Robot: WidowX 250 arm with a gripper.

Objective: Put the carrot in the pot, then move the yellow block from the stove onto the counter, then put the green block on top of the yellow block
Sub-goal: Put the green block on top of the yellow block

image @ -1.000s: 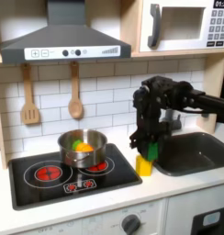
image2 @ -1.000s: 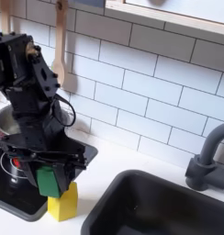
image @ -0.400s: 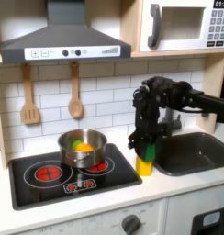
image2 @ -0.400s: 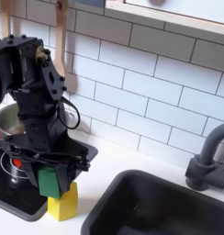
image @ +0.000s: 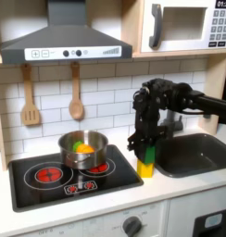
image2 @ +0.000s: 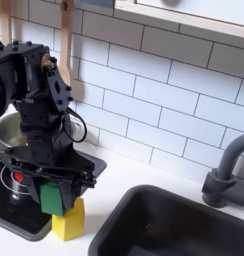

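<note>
The yellow block [image: 144, 169] [image2: 67, 221] stands on the cream counter [image: 180, 190] [image2: 109, 200], just off the stove's [image: 50, 180] right edge in the first exterior view. The green block [image: 149, 154] [image2: 55, 198] is held above it, off to its left in the second exterior view, with my gripper [image: 148, 151] [image2: 55, 192] reaching down from above and shut on it. I cannot tell whether the two blocks touch or a thin gap is left. On the stove's back burner stands the steel pot [image: 84, 151] [image2: 6, 131], and the orange carrot [image: 82, 146] lies inside it.
A dark sink [image: 194, 153] [image2: 184, 225] with a grey faucet [image2: 227, 172] lies right of the blocks in both exterior views. A spatula [image: 30, 97] and a wooden spoon [image: 76, 93] hang on the tiled wall behind the stove.
My gripper with the green block has shifted slightly left in the first exterior view. The pot and carrot have not moved.
</note>
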